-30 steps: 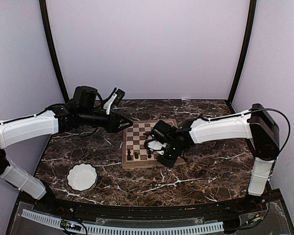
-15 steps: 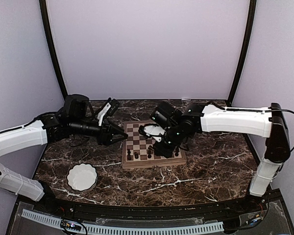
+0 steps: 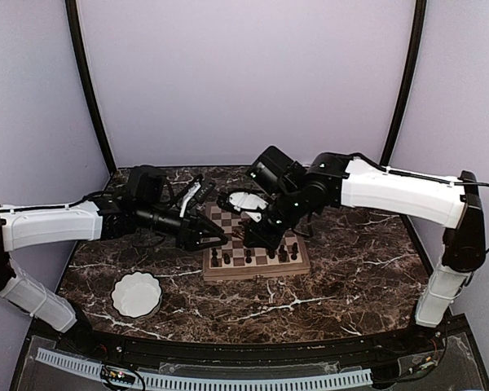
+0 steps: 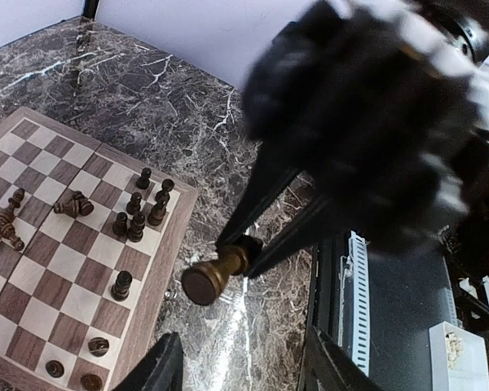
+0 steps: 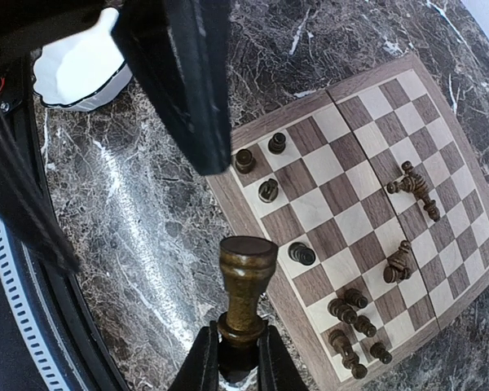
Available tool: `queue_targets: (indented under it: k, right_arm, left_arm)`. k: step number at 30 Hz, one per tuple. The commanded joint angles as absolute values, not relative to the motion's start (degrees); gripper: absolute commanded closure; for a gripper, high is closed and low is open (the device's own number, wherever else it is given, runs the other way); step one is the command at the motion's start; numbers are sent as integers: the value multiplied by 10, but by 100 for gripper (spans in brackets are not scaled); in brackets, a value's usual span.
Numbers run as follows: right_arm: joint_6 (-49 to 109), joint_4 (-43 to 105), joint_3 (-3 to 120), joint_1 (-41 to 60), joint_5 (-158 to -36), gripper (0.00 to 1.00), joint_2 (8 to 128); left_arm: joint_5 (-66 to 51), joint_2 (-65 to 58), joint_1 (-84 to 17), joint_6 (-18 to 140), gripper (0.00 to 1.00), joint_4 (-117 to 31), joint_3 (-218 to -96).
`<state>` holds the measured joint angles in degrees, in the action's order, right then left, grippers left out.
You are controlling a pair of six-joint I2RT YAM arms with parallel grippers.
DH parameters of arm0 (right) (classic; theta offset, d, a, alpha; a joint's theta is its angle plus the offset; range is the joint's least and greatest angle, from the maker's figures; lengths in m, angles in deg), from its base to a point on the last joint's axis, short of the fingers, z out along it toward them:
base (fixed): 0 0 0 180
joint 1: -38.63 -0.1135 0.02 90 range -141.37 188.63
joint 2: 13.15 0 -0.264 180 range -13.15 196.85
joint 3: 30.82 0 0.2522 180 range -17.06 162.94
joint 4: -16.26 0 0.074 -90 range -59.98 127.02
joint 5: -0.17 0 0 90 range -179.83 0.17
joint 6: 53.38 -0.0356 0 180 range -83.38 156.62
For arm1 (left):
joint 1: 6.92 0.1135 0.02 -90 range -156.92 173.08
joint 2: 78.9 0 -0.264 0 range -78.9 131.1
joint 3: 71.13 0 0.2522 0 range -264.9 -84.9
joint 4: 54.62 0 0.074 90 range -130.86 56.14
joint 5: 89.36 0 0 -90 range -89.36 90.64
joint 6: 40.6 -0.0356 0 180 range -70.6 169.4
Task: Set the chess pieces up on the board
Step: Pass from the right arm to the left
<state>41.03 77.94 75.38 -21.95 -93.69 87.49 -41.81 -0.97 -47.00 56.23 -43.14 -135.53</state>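
My right gripper [image 5: 236, 346] is shut on the top end of a brown chess piece [image 5: 246, 281], whose round base points away from the fingers. It hangs above the marble just off the board's [image 5: 253, 236] light wood rim. The same chess piece [image 4: 213, 274] shows in the left wrist view, just ahead of my left gripper [image 4: 240, 371], which is open with nothing between its fingers. In the top view the left gripper [image 3: 210, 236] and right gripper [image 3: 243, 236] meet tip to tip at the left edge of the board [image 3: 257, 270]. Several dark chess pieces [image 4: 143, 208] stand or lie on the squares.
A white scalloped bowl [image 3: 137, 294] sits on the marble table front left of the board; its rim also shows in the right wrist view as the bowl [image 5: 81, 61]. A black finger [image 5: 187, 81] of the left gripper crosses that view. Both arms crowd the board's left side.
The right arm has lifted and swung left across the board with the piece in its grip. The left arm has come forward to meet it, and its jaws have widened.
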Motion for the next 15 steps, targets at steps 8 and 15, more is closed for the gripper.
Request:
queue_targets:
  k: [8, 15]
  right_arm:
    - [439, 785, 761, -241, -926, 95, 869]
    - [438, 782, 765, -250, -910, 94, 870]
  left_arm:
    - [-511, 62, -465, 690, 51, -542, -1383]
    - [-563, 97, -464, 722, 69, -562, -1391]
